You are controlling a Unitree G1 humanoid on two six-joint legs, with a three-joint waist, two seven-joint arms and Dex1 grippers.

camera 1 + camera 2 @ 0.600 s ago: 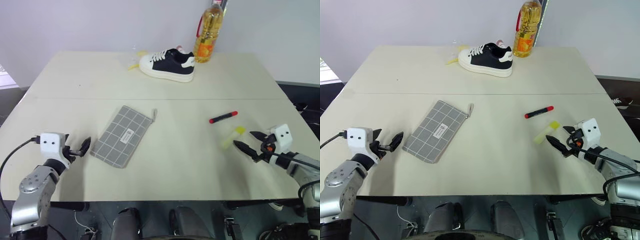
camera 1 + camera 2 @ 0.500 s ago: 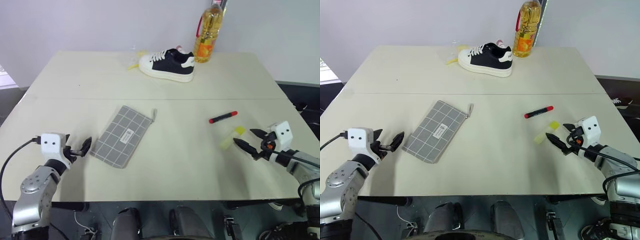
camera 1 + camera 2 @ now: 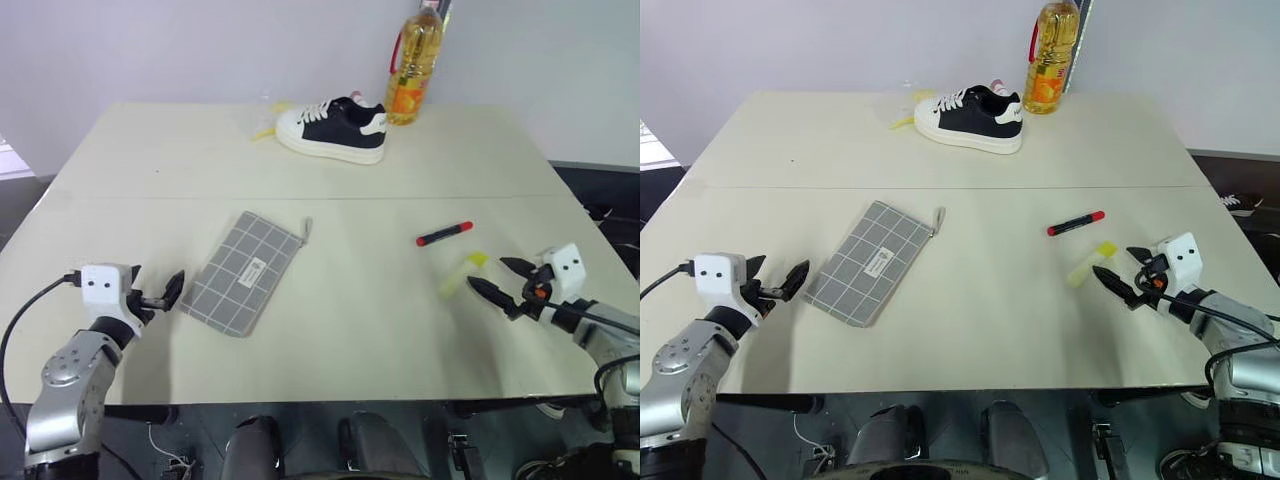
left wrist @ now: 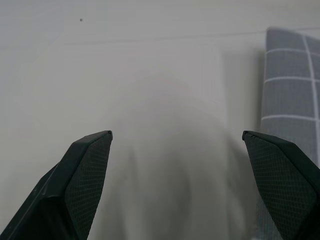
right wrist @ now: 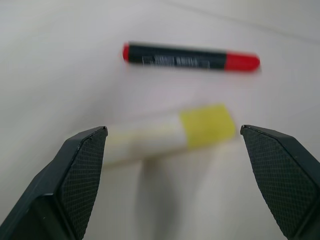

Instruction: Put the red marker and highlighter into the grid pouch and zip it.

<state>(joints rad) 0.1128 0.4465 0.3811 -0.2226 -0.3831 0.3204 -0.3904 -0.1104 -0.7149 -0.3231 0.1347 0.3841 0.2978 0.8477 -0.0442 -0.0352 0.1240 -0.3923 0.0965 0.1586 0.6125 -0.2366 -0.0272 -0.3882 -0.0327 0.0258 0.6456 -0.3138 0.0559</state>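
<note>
Highlighter (image 3: 465, 273), pale with a yellow cap, lies flat on the cream table (image 3: 350, 180) near its right front part, angled with the cap toward the far right. Just beyond it, apart from it, the red marker (image 3: 445, 234) lies flat too; in the right wrist view its barrel (image 5: 190, 56) looks dark along the middle with red at both ends. Neither pen is touched by anything.

The right gripper (image 3: 497, 281) hovers just beside the highlighter on its near-right side, pointing toward it. Its two black fingers (image 5: 82, 175) stand spread wide with nothing between them, and the highlighter (image 5: 170, 134) sits across the gap ahead of the tips.

Well to the left, the grid pouch (image 3: 245, 271) lies flat on the front left part of the table, grey with white lines, set at a slant, a small white label near its middle and its pull tab (image 3: 309, 231) reaching out from the far right corner. Whether the zip is open or closed I cannot tell.

The left gripper (image 3: 163, 293) hangs just beside the pouch's near left end, not touching it, fingers (image 4: 85, 170) wide apart and holding nothing; an edge of the pouch (image 4: 290, 100) shows past one fingertip.

At the far edge stand a black-and-white sneaker (image 3: 332, 127) and, just to its right, a bottle of yellow oil (image 3: 416, 65). A small yellow scrap (image 3: 265, 132) lies left of the shoe.
</note>
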